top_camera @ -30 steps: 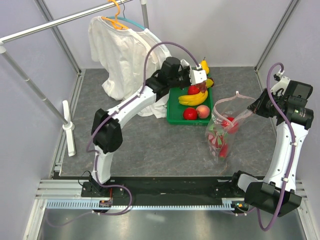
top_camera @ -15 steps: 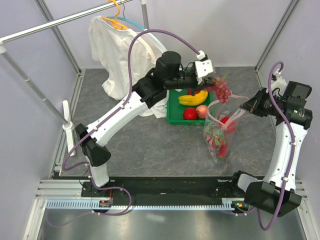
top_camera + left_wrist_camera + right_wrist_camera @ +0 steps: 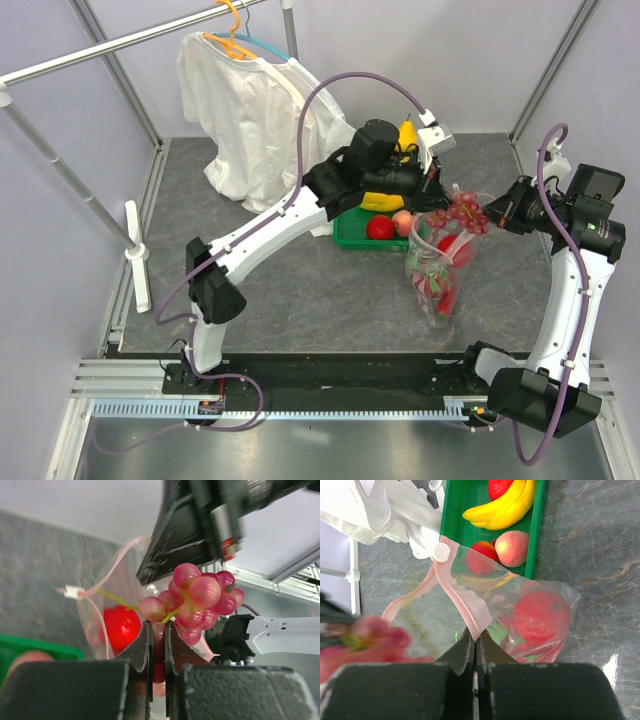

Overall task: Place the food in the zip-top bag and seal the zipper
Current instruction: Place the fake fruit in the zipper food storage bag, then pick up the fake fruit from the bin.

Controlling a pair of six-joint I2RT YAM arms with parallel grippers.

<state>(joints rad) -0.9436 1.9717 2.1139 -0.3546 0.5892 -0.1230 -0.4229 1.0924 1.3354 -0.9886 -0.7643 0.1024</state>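
Note:
The zip-top bag [image 3: 440, 268] hangs upright right of centre, with a dragon fruit [image 3: 433, 282] and a round red piece [image 3: 540, 614] inside. My right gripper [image 3: 476, 638] is shut on the pale pink zipper [image 3: 464, 596] and holds the mouth open; the same gripper [image 3: 498, 214] shows from above. My left gripper [image 3: 158, 628] is shut on a bunch of reddish grapes [image 3: 200, 596]. The grapes [image 3: 466, 210] hang just above the bag's mouth. The banana bunch [image 3: 506, 509] lies in the green tray [image 3: 454, 510].
The tray [image 3: 346, 234] also holds a red fruit [image 3: 378, 228] and a peach [image 3: 403, 221], and a yellow pear [image 3: 408, 131] shows behind the left arm. A white T-shirt [image 3: 250, 110] hangs from a rack at the back left. A white post [image 3: 135, 255] stands at the left wall.
My left arm has swung right from the tray, carrying the grapes to just above the bag's mouth. My right gripper has kept its hold on the zipper and barely moved.

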